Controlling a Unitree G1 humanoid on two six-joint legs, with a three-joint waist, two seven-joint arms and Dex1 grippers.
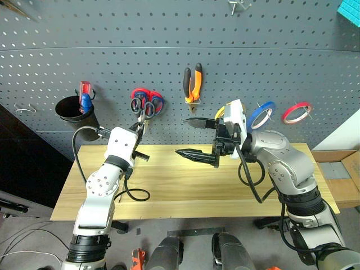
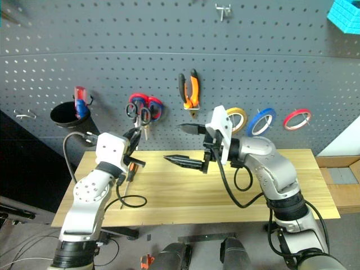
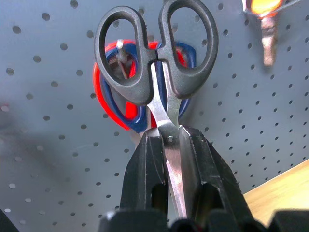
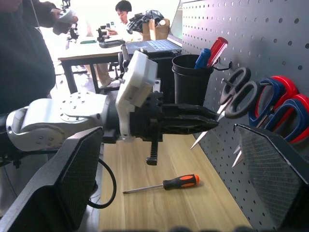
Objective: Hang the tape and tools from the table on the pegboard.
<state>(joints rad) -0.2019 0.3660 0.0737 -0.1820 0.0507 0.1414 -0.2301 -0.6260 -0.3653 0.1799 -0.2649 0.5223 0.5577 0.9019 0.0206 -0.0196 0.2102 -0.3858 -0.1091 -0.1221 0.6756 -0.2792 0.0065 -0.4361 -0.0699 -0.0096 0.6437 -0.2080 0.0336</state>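
While the left arm reaches toward the wall panel, the scene reads as follows.

Left gripper (image 3: pixel 169 145): its two black fingers are clamped together on the silver blades of the small black-handled scissors (image 3: pixel 157 53), handles pointing away from the wrist toward the board.

Small scissors: two oval black loops, narrow shiny blades, held close in front of the red-and-blue-handled scissors (image 1: pixel 154 103) already hanging on a hook; whether a loop is over the hook cannot be told.

Right gripper (image 1: pixel 199 138): fingers spread wide apart, holding nothing, pointing sideways above the bench.

Screwdriver (image 4: pixel 164 184): slim metal shaft with an orange-and-black handle, lying flat on the long light yellowish wooden table (image 1: pixel 185 191), below the left gripper.

Pliers (image 1: pixel 193 83): orange-and-black handles, hanging on the dark grey perforated pegboard (image 1: pixel 169 34).

Blue tape (image 1: pixel 262 115): thin blue ring on a hook, between a yellow roll (image 2: pixel 236 118) and a red roll (image 1: pixel 296 112).

Black cup (image 1: pixel 73 109): mounted on the board, holding red and blue handled items.
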